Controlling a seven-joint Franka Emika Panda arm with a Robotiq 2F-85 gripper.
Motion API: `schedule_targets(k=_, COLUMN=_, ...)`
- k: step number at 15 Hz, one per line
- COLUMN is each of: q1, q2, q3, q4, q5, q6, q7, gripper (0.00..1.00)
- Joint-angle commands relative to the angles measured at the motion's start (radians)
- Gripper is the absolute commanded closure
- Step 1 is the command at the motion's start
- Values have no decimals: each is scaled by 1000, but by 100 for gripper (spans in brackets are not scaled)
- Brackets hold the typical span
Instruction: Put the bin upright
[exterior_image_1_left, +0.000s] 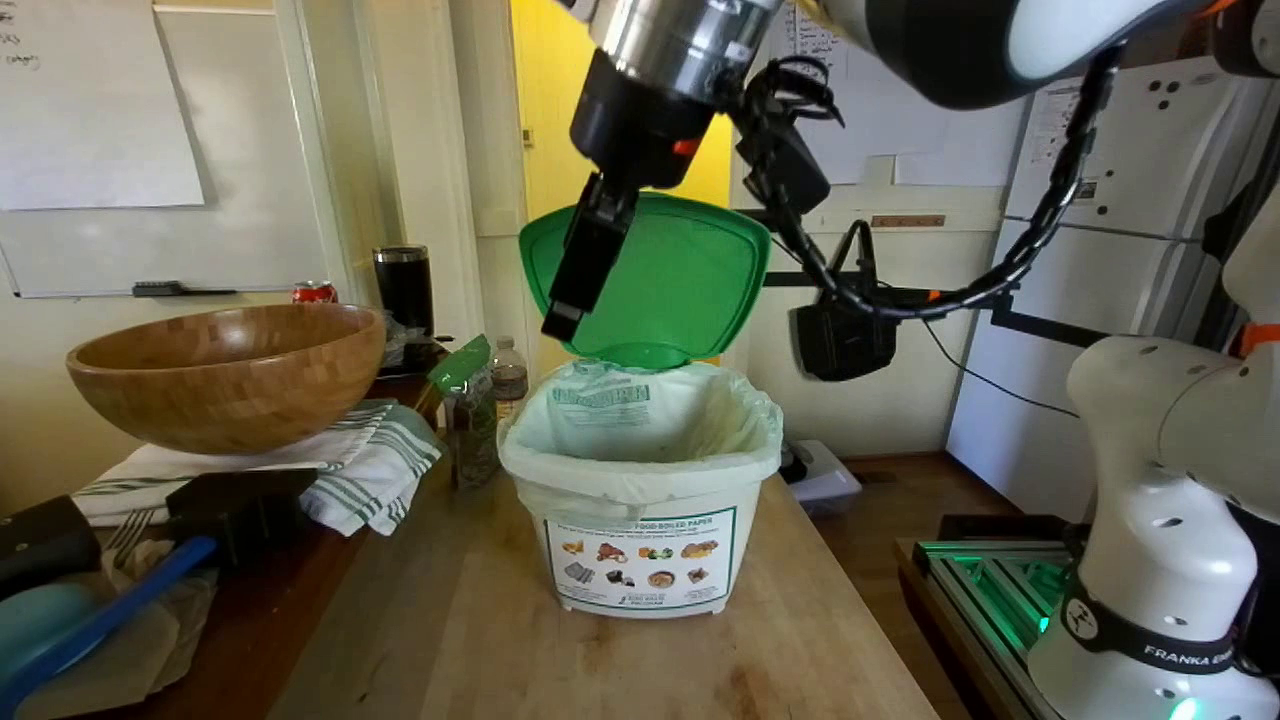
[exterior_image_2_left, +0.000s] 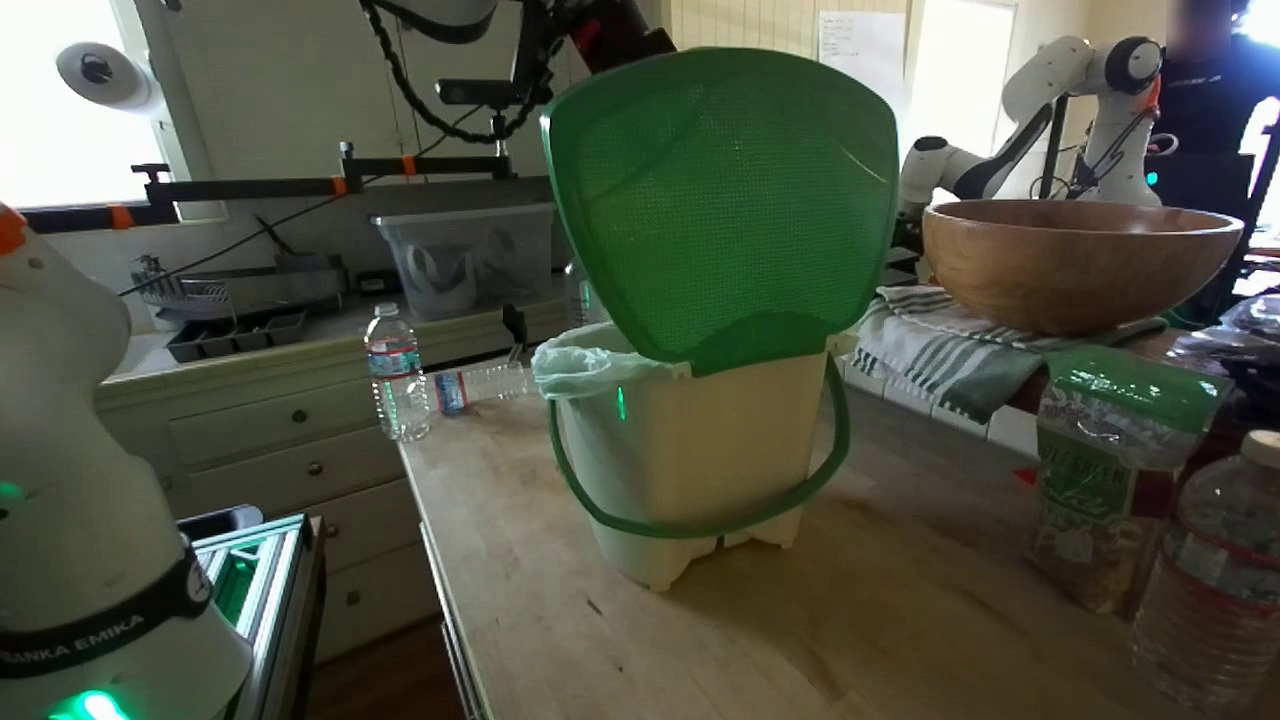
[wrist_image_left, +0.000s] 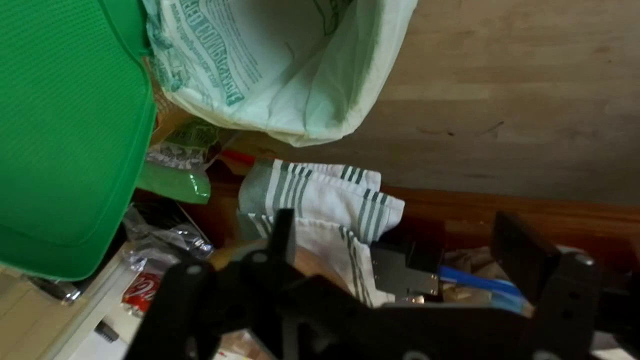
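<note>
Exterior: I read "FOOD-SOILED PAPER", bin label (exterior_image_1_left: 641, 562), lower centre | "FRANKA", arm-base band (exterior_image_1_left: 1155, 642), lower right | wrist: "Coca", can (wrist_image_left: 140, 293), lower left

In an exterior view, brown flooring (exterior_image_1_left: 880, 495) and a white refrigerator (exterior_image_1_left: 1110, 280) showed past the right edge of the worktop (exterior_image_1_left: 480, 640). In an exterior view, drawers (exterior_image_2_left: 270, 422) and a bright window (exterior_image_2_left: 60, 145) stood beyond its left edge.

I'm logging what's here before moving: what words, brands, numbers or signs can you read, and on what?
"FRANKA EMIKA", pieced from both exterior views: black band on the robot's base
"FOOD-SOILED PAPER": label on the bin
"ZERO WASTE PROGRAM", faint: same label
"Coca", partial: red can
"GREEN", partial: plastic bag
Too small or blurred to read: print on the liner, bottle labels, wall sheets
</note>
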Motion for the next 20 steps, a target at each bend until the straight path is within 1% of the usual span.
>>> schedule_targets(k=1, q1=-40, q2=-96, q3=8, q4=-17, q5=19, q6=50, q7=32, gripper=0)
schedule_targets(k=6, q1=-109, q2=-138, q3=-29, q4=40, q5=58, q6=93, q7=24, gripper=0)
schedule_targets(k=9, q1=-148, q2=-132, q3=-70, q4=72, q5=101, q6=124, q7=5, gripper=0)
schedule_targets(k=13, q1=-192, q2=-131, q3=-124, q4=79, q5=157, q6=190, q7=-2, gripper=0)
schedule_targets(k=14, q1=-200, q2=-128, q3=-137, q4=86, q5=175, q6=196, q7=-9, gripper=22)
schedule_targets(k=15, q1=-204, q2=-124, q3=-152, q4=86, q5=197, q6=209, q7=-20, gripper=26)
schedule_targets(k=18, q1=-216, q2=-106, q3=-186, q4=88, q5=250, q6=223, q7=-52, gripper=50)
schedule_targets(k=20, q1=-214, q2=-90, q3=-209, q4=96, q5=290, q6=203, q7=-94, gripper=65)
